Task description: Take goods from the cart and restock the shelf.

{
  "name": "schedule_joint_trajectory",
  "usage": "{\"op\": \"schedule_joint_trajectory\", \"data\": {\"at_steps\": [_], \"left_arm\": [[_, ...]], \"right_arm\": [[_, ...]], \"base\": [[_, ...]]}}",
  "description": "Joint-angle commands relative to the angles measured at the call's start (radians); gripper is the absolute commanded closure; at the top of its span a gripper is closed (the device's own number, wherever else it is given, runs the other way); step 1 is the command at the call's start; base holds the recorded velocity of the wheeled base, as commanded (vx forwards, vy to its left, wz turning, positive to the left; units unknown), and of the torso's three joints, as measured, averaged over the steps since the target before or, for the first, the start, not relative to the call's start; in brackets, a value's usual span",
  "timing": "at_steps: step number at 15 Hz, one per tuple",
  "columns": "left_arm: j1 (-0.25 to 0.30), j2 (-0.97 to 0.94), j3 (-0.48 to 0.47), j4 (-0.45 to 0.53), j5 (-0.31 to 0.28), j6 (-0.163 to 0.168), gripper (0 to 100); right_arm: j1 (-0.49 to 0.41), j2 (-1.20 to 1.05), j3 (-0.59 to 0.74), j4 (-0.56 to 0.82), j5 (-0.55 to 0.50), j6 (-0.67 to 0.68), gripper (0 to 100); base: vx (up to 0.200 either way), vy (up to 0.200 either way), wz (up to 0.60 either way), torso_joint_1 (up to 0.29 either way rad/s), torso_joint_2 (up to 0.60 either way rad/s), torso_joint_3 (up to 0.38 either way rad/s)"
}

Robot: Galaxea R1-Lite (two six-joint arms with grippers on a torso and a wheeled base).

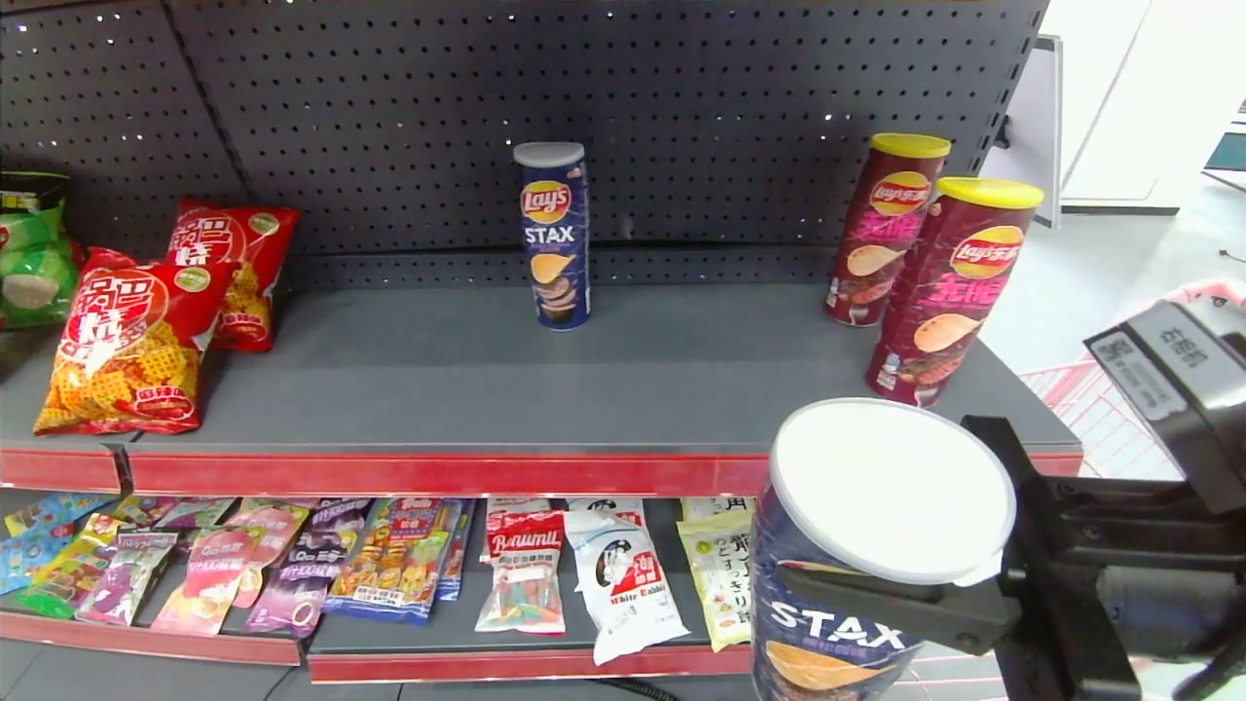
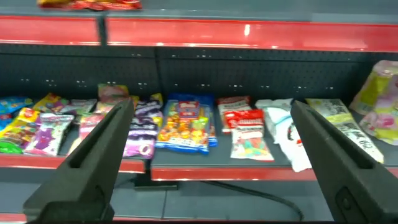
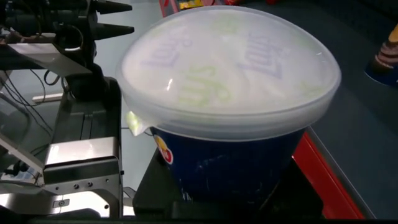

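Clamped upright in the right gripper (image 1: 905, 545): a tall blue chip can (image 1: 837, 623), held out in front of the upper shelf (image 1: 487, 389), lid no lower than its red front edge and off toward its right end, touching neither. One dark finger across the can's front just under the rim, the other behind it, both pressed to the wall. Round white plastic lid seated flat and fully on, faint purple and green lettering showing through it in the right wrist view (image 3: 230, 93); deep blue body below, with white block lettering and a picture of stacked crisps. On the shelf, a second blue can (image 1: 553, 234) of the same design, upright at mid-length near the pegboard back. At the shelf's right end, two maroon cans (image 1: 884, 229) with yellow lids, upright, just beside each other, one nearer the front edge. At its left end, two red snack bags (image 1: 131, 341) leaning, and a green bag (image 1: 34, 253) beyond them. Beneath the shelf, rows of candy packets (image 1: 389, 555) lying flat. Left gripper (image 2: 211, 168) spread wide with nothing between its fingers (image 2: 93, 168), low in front of that tier under the shelf. Past the shelf's right end, a pink wire frame (image 1: 1090, 409), possibly the cart, too cropped to say.
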State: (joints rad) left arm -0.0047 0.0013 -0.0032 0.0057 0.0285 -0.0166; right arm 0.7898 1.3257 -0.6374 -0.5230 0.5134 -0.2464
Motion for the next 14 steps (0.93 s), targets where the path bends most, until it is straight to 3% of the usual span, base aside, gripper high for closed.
{"op": "schedule_joint_trajectory", "data": {"at_steps": [1,6,14], "left_arm": [[0.000,0.000,0.000,0.000,0.001,0.000,0],[0.000,0.000,0.000,0.000,0.001,0.000,0],[0.000,0.000,0.000,0.000,0.001,0.000,0]], "right_arm": [[0.000,0.001,0.001,0.000,0.000,-0.001,100],[0.000,-0.003,0.004,0.000,0.000,-0.001,100],[0.000,-0.010,0.025,-0.002,0.000,-0.002,100]], "base": [[0.000,0.200,0.00,-0.002,0.00,-0.002],[0.000,0.200,0.00,0.001,0.00,0.001],[0.000,0.000,0.00,0.000,0.00,0.000]]}}
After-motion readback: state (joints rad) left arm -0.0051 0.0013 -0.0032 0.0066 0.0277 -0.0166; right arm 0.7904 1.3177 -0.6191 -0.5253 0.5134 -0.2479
